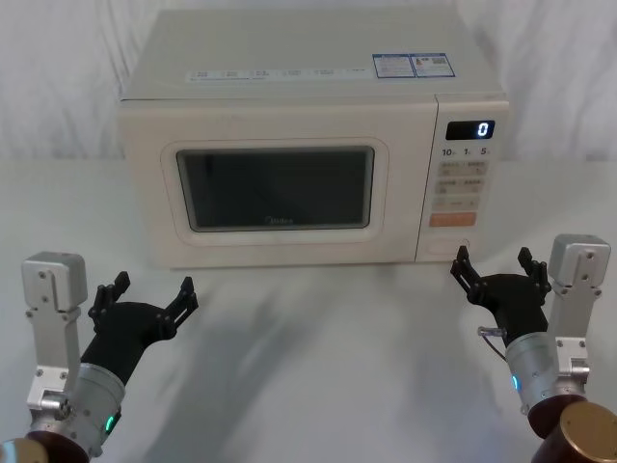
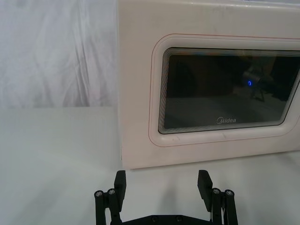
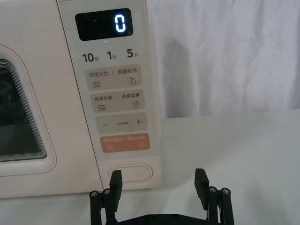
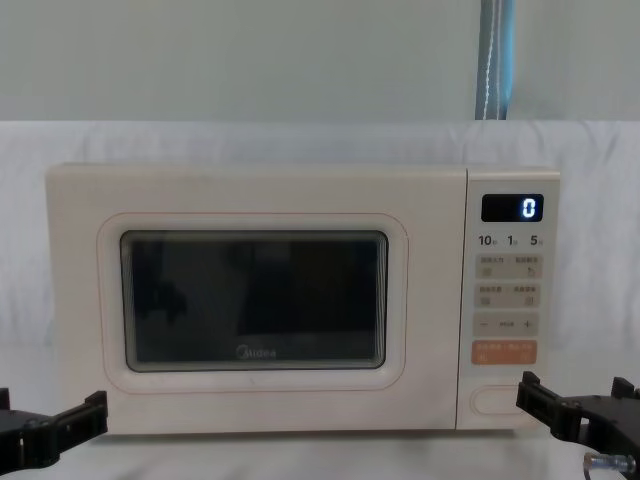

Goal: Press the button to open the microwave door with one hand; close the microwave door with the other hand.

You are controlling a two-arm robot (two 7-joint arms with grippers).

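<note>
Right gripper (image 1: 495, 264), fingers spread wide, level before button (image 3: 131, 173), a horizontal pill; left gripper (image 1: 152, 290) likewise wide, facing shut microwave door (image 1: 275, 188).

Microwave door (image 1: 275, 188) shut; button (image 3: 131, 173) cream, below orange key.
</note>
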